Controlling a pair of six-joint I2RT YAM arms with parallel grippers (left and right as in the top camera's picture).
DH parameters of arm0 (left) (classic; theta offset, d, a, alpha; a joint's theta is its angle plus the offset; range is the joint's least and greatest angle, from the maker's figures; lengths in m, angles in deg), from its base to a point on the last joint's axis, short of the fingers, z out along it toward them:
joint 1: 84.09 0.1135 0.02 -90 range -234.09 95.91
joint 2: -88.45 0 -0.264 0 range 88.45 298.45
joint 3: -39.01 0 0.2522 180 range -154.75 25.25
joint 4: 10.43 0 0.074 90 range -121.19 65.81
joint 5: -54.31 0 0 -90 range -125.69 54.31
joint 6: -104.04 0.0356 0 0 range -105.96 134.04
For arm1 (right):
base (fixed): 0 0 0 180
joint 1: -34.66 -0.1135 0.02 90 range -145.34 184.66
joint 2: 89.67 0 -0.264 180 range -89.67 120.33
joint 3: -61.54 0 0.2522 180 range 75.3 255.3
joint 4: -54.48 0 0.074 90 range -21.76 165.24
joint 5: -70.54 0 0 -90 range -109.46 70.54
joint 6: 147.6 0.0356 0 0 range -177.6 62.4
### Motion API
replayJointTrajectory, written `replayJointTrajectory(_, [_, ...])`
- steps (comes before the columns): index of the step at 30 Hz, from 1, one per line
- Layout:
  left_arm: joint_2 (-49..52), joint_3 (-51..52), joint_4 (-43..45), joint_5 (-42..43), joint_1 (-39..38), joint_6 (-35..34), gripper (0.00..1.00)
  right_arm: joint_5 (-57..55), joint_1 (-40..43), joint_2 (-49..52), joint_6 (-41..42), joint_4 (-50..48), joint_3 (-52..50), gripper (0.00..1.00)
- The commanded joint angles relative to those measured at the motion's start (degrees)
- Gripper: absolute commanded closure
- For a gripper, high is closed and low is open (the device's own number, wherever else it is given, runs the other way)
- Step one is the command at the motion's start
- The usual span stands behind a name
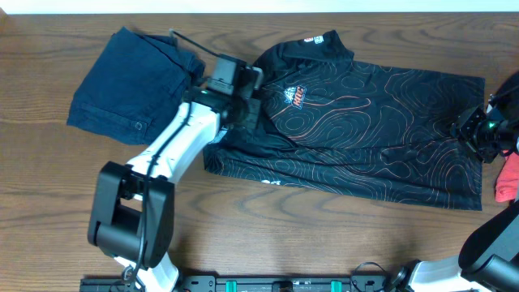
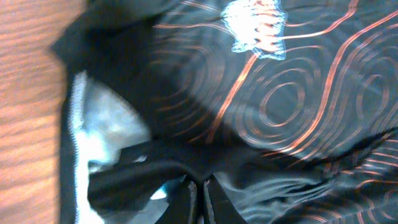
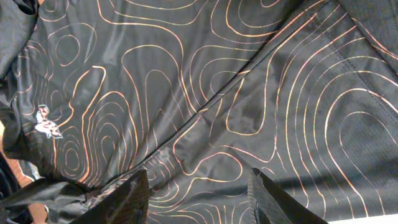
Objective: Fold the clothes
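Note:
The black jersey with thin orange contour lines lies spread across the table, collar at the far left, front side up with a small chest logo. My left gripper sits at the jersey's left sleeve and is shut on a fold of the jersey, the cloth pinched between its fingers. My right gripper hovers over the jersey's right hem edge. In the right wrist view its fingers are spread wide above the patterned fabric, holding nothing.
A navy denim garment with a button lies at the far left, clear of the jersey's sleeve. A red/pink garment lies at the right edge. The wooden table shows bare in front of the jersey.

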Motion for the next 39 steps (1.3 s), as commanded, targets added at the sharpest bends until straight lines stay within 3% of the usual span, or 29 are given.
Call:
replayJointTrajectory(1, [1.7, -0.2, 2.0, -0.1, -2.3, -0.1, 0.94, -0.1, -0.3, -0.7, -0.6, -0.1, 0.7, 0.50])
replayJointTrajectory(11, [3.7, -0.2, 9.4, -0.1, -4.9, -1.6, 0.92, -0.1, -0.3, -0.7, -0.6, 0.0, 0.7, 0.50])
replayJointTrajectory(12, [3.7, -0.2, 10.4, -0.1, -5.1, -2.3, 0.89, -0.1, -0.3, -0.7, -0.6, 0.0, 0.7, 0.50])
replayJointTrajectory(13, [3.7, -0.2, 10.9, -0.1, -5.3, -2.9, 0.76, -0.1, -0.3, -0.7, -0.6, 0.0, 0.7, 0.50])
replayJointTrajectory(16, [3.7, -0.2, 10.4, -0.4, -6.0, -3.3, 0.25, -0.1, -0.3, -0.7, -0.6, 0.1, 0.7, 0.50])
replayJointTrajectory(18, [3.7, -0.2, 7.7, -1.5, -5.8, -3.3, 0.19, -0.1, -0.3, -0.7, -0.6, 0.1, 0.7, 0.50])
replayJointTrajectory(25, [3.9, 0.1, -5.4, -3.6, -3.4, -3.3, 0.19, -0.1, -0.3, -0.7, -0.6, 0.0, 0.7, 0.50])
replayJointTrajectory(34, [8.0, 2.8, 1.4, -5.3, -3.2, -3.3, 0.21, -0.1, -0.3, -0.7, -0.6, 0.1, 0.7, 0.49])
replayJointTrajectory(37, [9.9, 2.8, 2.4, -5.2, -3.2, -3.3, 0.39, -0.1, -0.3, -0.7, -0.6, 0.2, 0.7, 0.49])
replayJointTrajectory(39, [10.2, 2.8, 2.7, -4.8, -3.2, -3.3, 0.62, -0.1, -0.3, -0.7, -0.6, 0.2, 0.7, 0.49])
